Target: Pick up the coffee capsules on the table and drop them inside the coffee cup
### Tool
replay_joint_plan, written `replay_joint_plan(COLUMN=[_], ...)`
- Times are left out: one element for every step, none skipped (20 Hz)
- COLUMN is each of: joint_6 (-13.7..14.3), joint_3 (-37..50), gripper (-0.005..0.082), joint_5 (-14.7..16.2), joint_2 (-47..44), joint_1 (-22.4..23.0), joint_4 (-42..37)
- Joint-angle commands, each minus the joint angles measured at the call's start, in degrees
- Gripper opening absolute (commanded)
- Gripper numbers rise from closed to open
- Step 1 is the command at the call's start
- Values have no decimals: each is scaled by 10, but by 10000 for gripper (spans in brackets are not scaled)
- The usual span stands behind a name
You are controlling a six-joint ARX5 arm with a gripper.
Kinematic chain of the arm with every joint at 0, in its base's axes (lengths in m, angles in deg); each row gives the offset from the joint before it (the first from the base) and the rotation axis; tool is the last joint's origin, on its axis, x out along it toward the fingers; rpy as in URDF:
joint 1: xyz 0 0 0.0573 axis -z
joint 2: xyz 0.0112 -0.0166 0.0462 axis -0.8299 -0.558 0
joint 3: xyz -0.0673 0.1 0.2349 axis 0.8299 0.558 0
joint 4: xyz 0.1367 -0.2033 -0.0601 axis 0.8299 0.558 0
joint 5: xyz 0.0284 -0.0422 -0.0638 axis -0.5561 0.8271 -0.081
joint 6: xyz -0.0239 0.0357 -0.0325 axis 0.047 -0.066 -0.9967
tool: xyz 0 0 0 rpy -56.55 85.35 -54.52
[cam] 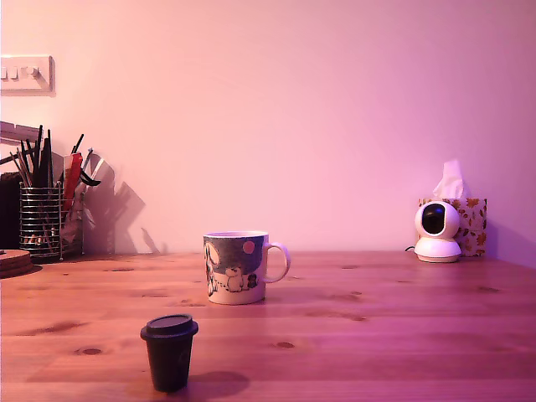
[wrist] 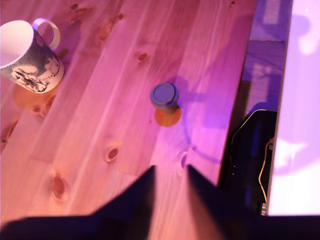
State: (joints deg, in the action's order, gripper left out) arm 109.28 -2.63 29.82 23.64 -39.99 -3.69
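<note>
One dark coffee capsule (cam: 170, 352) stands wide rim up near the table's front edge, to the exterior view's left of centre. The coffee cup (cam: 235, 268), white with a grey-blue cartoon print, stands upright behind it in mid-table, its handle toward the exterior view's right. The exterior view does not show the gripper. In the wrist view my gripper (wrist: 170, 170) hangs above the wood, open, with nothing between its dark fingers. The capsule (wrist: 164, 95) sits a short way ahead of the fingertips, apart from them. The cup (wrist: 27, 55) is much farther off, its mouth open and showing nothing inside.
A wire utensil holder (cam: 42, 222) and a round wooden piece (cam: 12, 261) stand at the back on the exterior view's left. A white camera (cam: 437, 230) and a tissue box (cam: 471, 219) are at the back right. The wrist view shows the table edge (wrist: 235, 125) close beside the capsule.
</note>
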Motion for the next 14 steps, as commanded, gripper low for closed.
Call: replay_joint_plan(joint_6=[3, 2, 2, -2, -2, -5, -14, -25, -35, -45, -47, -42, -43, -42], joint_3=[3, 3, 3, 3, 3, 3, 3, 3, 3, 3, 4, 6, 11, 15], gripper=[544, 543, 535, 528, 528, 528, 528, 507, 477, 475, 475, 475, 475, 475], joint_5=[-1, 0, 3, 3, 3, 9, 21, 29, 36, 53, 81, 99, 113, 119], joint_2=[-2, -3, -6, -7, -10, -10, -10, -10, -10, -10, -10, -10, -10, -10], joint_1=[2, 2, 2, 2, 2, 2, 2, 2, 2, 2, 2, 2, 2, 2], joint_4=[-6, -5, -6, -6, -10, -16, -24, -35, -44, -45, -46, -52, -64, -67])
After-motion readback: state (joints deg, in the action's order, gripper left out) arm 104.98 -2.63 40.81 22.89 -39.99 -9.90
